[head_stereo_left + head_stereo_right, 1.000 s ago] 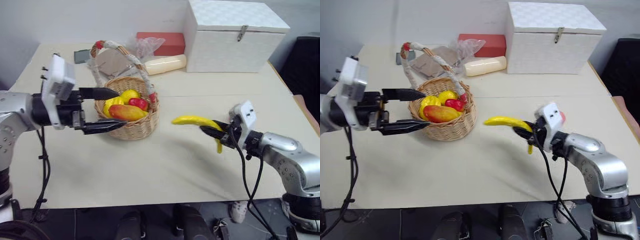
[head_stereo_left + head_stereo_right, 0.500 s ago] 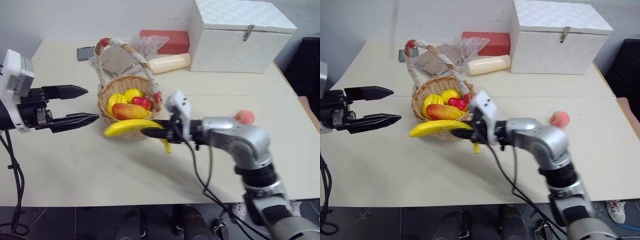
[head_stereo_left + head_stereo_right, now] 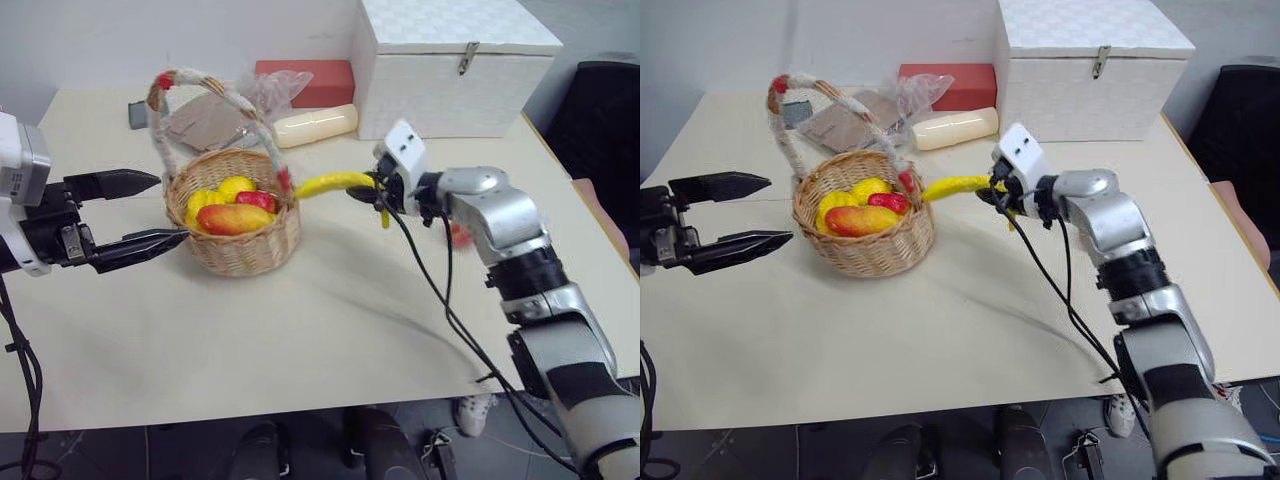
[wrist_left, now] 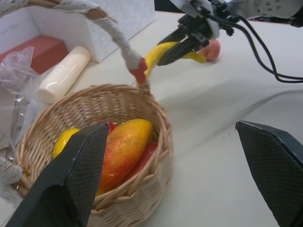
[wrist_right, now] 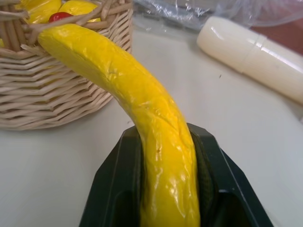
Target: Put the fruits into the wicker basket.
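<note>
Curved glossy yellow toy banana [image 3: 333, 183], faintly creased: clamped in right gripper [image 3: 368, 192], tip at round tan wicker basket [image 3: 236, 253] rim. Left gripper [image 3: 150, 210]: jaws wide, empty.

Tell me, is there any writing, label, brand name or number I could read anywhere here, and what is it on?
None can be read.
white box: plain textured sides, a metal latch, no lettering.
red box: no readable print.
cream roll: blank.
clear plastic bag holding brownish flat items: any print too blurred to read.
wicker basket, banana and other fruits: no marks.
</note>
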Controlling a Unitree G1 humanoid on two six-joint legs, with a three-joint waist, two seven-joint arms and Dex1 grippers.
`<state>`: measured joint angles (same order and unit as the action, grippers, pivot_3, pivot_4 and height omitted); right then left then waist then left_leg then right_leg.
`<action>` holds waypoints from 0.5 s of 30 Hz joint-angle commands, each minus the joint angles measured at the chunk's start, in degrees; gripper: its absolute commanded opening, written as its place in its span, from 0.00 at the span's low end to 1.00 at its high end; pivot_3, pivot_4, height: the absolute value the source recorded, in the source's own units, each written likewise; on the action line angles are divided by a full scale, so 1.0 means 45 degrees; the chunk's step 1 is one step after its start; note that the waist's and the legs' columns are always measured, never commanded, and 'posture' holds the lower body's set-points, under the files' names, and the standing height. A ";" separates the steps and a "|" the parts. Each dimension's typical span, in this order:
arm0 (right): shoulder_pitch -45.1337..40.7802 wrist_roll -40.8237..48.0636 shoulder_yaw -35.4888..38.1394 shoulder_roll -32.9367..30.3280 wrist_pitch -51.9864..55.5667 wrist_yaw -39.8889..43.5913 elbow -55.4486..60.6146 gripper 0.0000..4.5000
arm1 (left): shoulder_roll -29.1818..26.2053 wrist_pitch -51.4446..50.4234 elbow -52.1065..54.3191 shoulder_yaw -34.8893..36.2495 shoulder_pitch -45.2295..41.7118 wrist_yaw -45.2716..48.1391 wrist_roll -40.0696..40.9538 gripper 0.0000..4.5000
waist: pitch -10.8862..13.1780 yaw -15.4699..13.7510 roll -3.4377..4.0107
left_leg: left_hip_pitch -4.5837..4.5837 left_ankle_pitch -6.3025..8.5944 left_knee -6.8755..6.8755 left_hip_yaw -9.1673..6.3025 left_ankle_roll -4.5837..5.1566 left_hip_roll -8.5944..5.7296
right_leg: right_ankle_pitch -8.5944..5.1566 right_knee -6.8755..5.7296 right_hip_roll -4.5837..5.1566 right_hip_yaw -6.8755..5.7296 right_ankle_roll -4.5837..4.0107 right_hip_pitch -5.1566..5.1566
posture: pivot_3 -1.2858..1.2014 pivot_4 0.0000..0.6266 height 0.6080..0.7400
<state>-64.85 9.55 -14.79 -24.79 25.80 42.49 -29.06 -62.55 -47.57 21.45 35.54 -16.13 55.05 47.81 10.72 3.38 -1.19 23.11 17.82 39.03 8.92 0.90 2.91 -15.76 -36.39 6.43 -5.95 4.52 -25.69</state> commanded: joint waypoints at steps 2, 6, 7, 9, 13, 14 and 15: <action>-0.1715 -0.0564 0.0517 0.0549 -0.1324 0.0060 -0.1823 0.20 | 0.0042 0.0483 0.0034 0.0409 -0.0026 -0.0152 -0.0031 1.00 | 0.0000 0.0000 0.0000 | 0.0002 0.0001 0.0003 -0.0001 0.0002 0.0000 | 0.0000 0.0000 0.0000 0.0000 0.0000 0.0000 | 0.52 0.24 1.00; -0.2311 -0.1179 0.0397 0.0390 -0.1788 0.0443 -0.2902 0.20 | 0.0135 0.0566 0.0159 0.0516 0.0029 -0.0394 0.0020 1.00 | 0.0000 -0.0034 0.0001 | 0.0002 0.0001 0.0001 -0.0005 0.0003 0.0001 | 0.0000 0.0002 0.0002 -0.0002 0.0000 0.0002 | 0.52 0.24 1.00; -0.2352 -0.1269 0.0425 0.0353 -0.1853 0.0516 -0.3055 0.20 | 0.0161 0.0555 0.0203 0.0564 0.0056 -0.0461 0.0057 1.00 | 0.0001 -0.0045 0.0001 | 0.0003 0.0002 0.0002 -0.0011 0.0003 -0.0001 | 0.0000 0.0004 0.0005 -0.0003 0.0000 0.0005 | 0.52 0.24 1.00; -0.2287 -0.1346 0.0529 0.0264 -0.1851 0.0737 -0.3035 0.20 | 0.0197 0.0526 0.0319 0.0643 0.0140 -0.0567 0.0132 1.00 | 0.0001 -0.0045 0.0001 | 0.0004 0.0001 0.0004 -0.0012 0.0007 -0.0006 | 0.0000 0.0003 0.0011 -0.0001 0.0000 0.0007 | 0.52 0.24 1.00; -0.1469 -0.1207 0.0537 0.0029 -0.1059 0.1589 -0.1512 0.20 | 0.0212 0.0491 0.0461 0.0724 0.0261 -0.0697 0.0255 1.00 | 0.0001 -0.0038 0.0002 | 0.0007 0.0001 0.0003 -0.0016 0.0008 -0.0002 | 0.0000 0.0000 0.0011 -0.0001 0.0001 0.0006 | 0.52 0.24 1.00; -0.1291 -0.1151 0.0575 0.0013 -0.0862 0.1697 -0.1177 0.20 | 0.0207 0.0487 0.0470 0.0737 0.0281 -0.0697 0.0276 1.00 | 0.0001 -0.0041 0.0002 | 0.0007 0.0001 0.0003 -0.0016 0.0007 -0.0002 | 0.0000 0.0001 0.0010 -0.0001 0.0001 0.0006 | 0.52 0.24 1.00; -0.1163 -0.1159 0.0642 0.0013 -0.0693 0.1679 -0.0954 0.20 | 0.0188 0.0504 0.0463 0.0689 0.0260 -0.0694 0.0280 1.00 | 0.0001 -0.0044 0.0002 | 0.0007 0.0001 0.0003 -0.0018 0.0007 -0.0001 | 0.0000 0.0001 0.0010 -0.0002 0.0001 0.0007 | 0.52 0.24 1.00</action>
<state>-69.89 3.45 -13.21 -24.24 21.65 49.32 -37.18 -61.42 -45.98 22.04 36.24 -15.00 52.17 48.21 10.72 3.19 -1.19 23.14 17.82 39.04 8.84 0.93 2.91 -15.75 -36.39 6.48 -5.95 4.53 -25.66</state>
